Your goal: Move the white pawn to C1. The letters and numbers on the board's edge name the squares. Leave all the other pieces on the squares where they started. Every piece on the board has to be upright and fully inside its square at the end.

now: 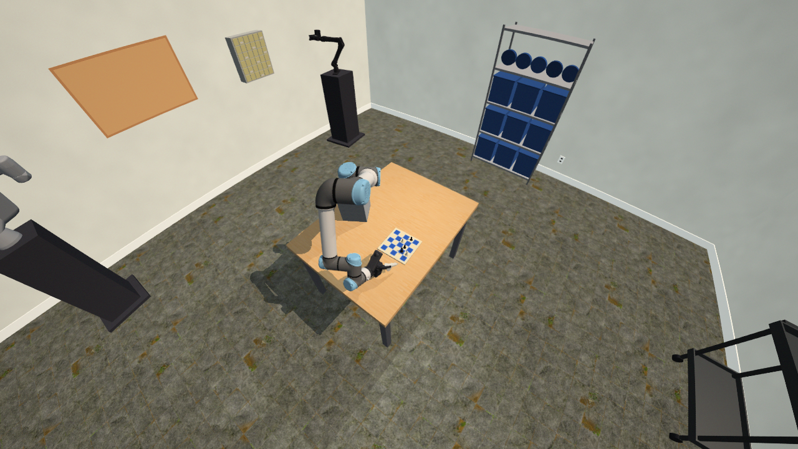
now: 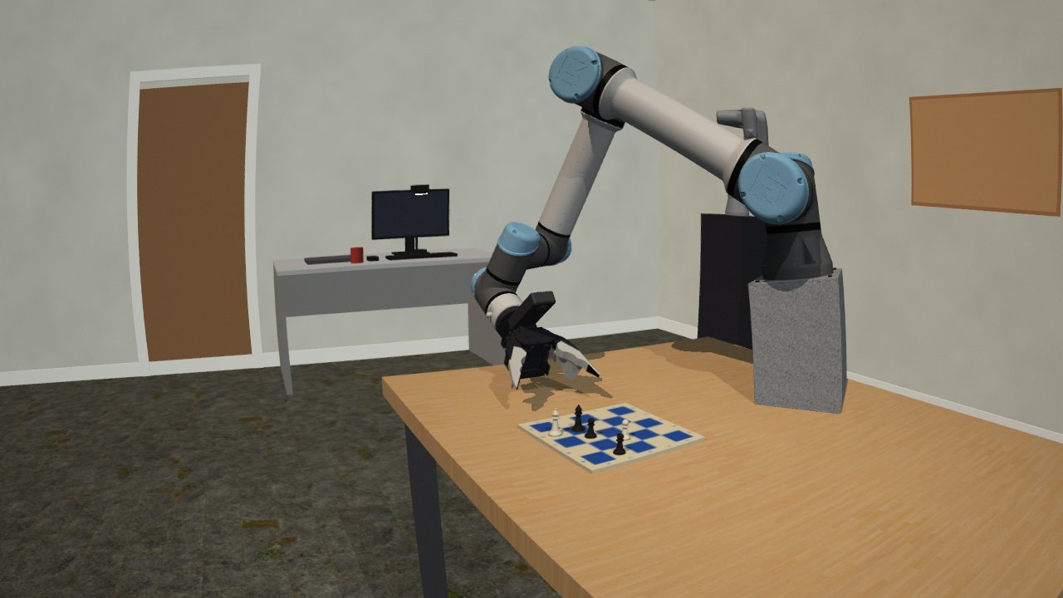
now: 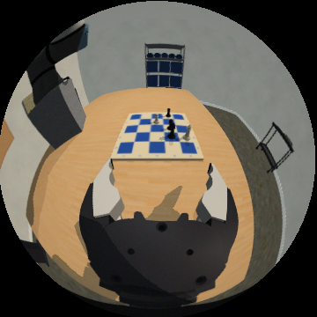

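The blue and cream chessboard (image 2: 610,435) lies on the wooden table; it also shows in the wrist view (image 3: 157,136) and from above (image 1: 399,246). A small white piece that looks like the pawn (image 2: 624,428) stands toward the board's middle, far from my fingers in the wrist view (image 3: 156,118). A taller white piece (image 2: 554,422) (image 3: 187,132) stands near a corner. Three black pieces (image 2: 590,428) stand among them. All pieces are upright. My gripper (image 2: 553,377) is open and empty, low over the table just short of the board's edge (image 3: 160,165). The square labels are too small to read.
The arm's grey pedestal (image 2: 796,338) stands on the table behind the board. The table's edge (image 2: 416,416) lies close beside the gripper. A blue shelf unit (image 1: 527,106) and a desk with a monitor (image 2: 409,223) stand away from the table.
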